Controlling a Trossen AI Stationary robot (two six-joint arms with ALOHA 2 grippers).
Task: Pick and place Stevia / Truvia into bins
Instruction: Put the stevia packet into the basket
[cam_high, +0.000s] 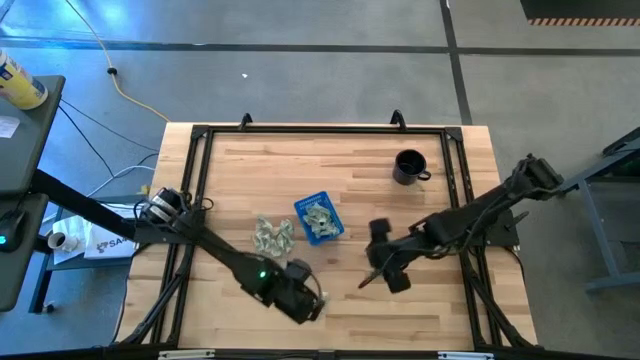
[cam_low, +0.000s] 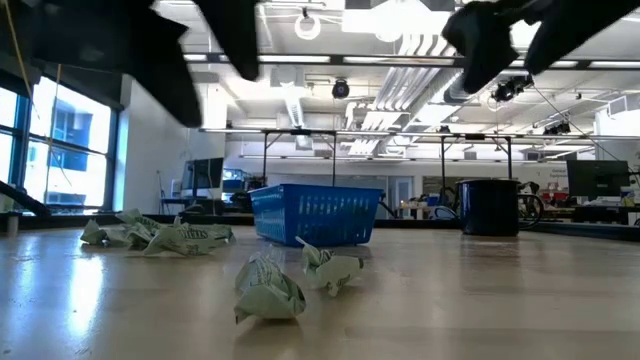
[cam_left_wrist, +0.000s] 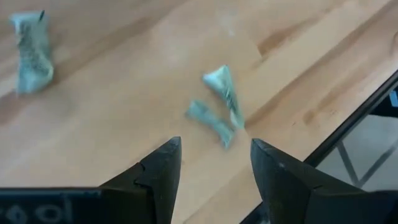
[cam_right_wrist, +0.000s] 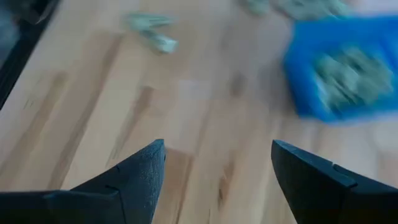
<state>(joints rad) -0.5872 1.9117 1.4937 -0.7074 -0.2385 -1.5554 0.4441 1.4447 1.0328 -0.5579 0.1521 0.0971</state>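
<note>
A pale wood table (cam_high: 420, 230) with a black frame stands on a grey floor, and the low view looks across it into a bright workshop with ceiling pipes and lamps. Near the middle of the table sits the blue tray (cam_high: 319, 218), turned slightly askew, with a heap of green-and-white packets (cam_high: 321, 220) inside it; the right wrist view shows the same tray (cam_right_wrist: 339, 65) with its packets (cam_right_wrist: 348, 78) blurred. Just left of the tray a loose pile (cam_high: 271, 235) of packets lies on the wood, close to the tray but apart from it. Nearer the front edge, two crumpled packets (cam_low: 268, 288) lie on bare wood by themselves, one beside the other (cam_low: 333, 268); the left wrist view shows this pair (cam_left_wrist: 217, 102) just ahead of its fingers, with a third packet (cam_left_wrist: 32, 53) farther off. A black mug (cam_high: 409, 167) stands far right, well apart from the tray. The left gripper (cam_high: 312, 300) hangs over the near middle of the table, above the pair, its fingers (cam_left_wrist: 158, 177) spread apart and empty. The right gripper (cam_high: 366, 280) hovers right of the tray and nearer the front, its fingers (cam_right_wrist: 134, 177) also parted with nothing between them, bare wood below. Cables and a yellow bottle (cam_high: 20, 82) lie left of the table.
</note>
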